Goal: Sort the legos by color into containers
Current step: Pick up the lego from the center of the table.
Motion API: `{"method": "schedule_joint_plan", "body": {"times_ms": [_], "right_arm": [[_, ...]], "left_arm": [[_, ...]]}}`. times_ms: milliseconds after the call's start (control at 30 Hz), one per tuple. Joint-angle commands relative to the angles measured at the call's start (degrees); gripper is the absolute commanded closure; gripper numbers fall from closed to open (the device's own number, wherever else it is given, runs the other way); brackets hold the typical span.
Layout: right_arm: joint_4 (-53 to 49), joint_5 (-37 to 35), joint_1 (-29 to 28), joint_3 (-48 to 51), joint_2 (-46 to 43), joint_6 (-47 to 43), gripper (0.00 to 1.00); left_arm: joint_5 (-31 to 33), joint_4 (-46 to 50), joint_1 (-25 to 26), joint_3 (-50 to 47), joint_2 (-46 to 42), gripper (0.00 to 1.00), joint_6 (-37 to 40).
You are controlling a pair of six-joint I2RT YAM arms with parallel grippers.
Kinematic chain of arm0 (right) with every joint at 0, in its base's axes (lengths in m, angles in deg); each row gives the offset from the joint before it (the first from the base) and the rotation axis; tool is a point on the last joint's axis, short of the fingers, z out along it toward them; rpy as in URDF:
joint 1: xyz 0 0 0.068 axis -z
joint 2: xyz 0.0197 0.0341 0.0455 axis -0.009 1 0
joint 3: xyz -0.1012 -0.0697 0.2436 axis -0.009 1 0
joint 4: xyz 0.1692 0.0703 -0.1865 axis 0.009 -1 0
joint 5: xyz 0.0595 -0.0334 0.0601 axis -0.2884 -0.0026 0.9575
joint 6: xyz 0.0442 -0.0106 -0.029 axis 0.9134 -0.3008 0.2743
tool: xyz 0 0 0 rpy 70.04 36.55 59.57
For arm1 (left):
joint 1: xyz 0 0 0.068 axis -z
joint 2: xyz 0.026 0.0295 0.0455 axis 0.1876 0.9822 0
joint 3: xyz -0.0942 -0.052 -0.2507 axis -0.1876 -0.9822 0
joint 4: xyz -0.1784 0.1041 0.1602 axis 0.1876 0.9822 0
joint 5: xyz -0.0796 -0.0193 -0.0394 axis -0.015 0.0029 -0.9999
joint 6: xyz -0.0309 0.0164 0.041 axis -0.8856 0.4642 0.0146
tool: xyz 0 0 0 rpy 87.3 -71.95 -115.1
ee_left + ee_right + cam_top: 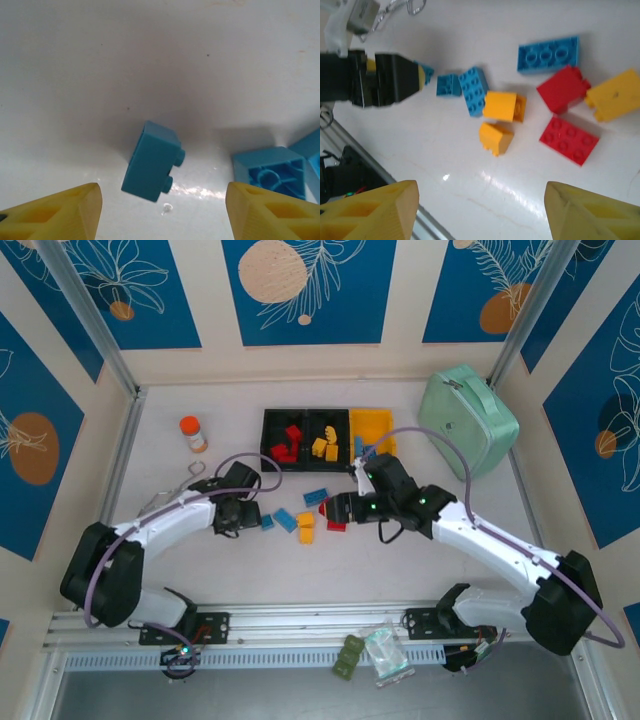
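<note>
The joined containers stand at the back: a black bin (267, 430) with red legos, a black bin (327, 418) with yellow ones, and a yellow bin (384, 421) with blue ones. Loose legos lie mid-table. My left gripper (247, 516) (162, 215) is open and low, with a blue brick (152, 162) (268, 522) on its side just ahead between the fingers, untouched. A second blue brick (272, 170) lies to its right. My right gripper (336, 508) (480, 210) hangs open over bare table, short of an orange brick (496, 137), red bricks (569, 140) and a blue plate (548, 54).
An orange-capped bottle (192, 433) stands at the back left and a mint-green case (467, 420) at the back right. A metal hook (195, 472) lies near the left arm. Small packets (385, 650) rest on the front rail.
</note>
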Motion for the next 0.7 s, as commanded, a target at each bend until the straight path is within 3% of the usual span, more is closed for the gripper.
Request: {"method": "schedule_joint_plan", "body": {"times_ms": [0, 100, 400, 667], "right_arm": [[1.60, 2.32, -0.70, 3.70, -3.31, 4.30, 0.33], [1.02, 1.63, -0.89, 5.39, -5.09, 5.48, 0.33], [0.40, 1.02, -0.89, 5.06, -5.21, 5.13, 0.33], [0.10, -0.60, -0.54, 4.41, -4.86, 5.22, 0.33]], "left_arm": [[2.94, -0.56, -0.92, 1.83, 2.41, 0.36, 2.52], [3.41, -1.36, -1.22, 2.62, 5.35, 0.43, 3.06], [2.27, -1.53, -1.22, 3.09, 5.82, 0.84, 4.11], [-2.36, -0.56, -0.55, 5.80, 1.63, 0.90, 5.60]]}}
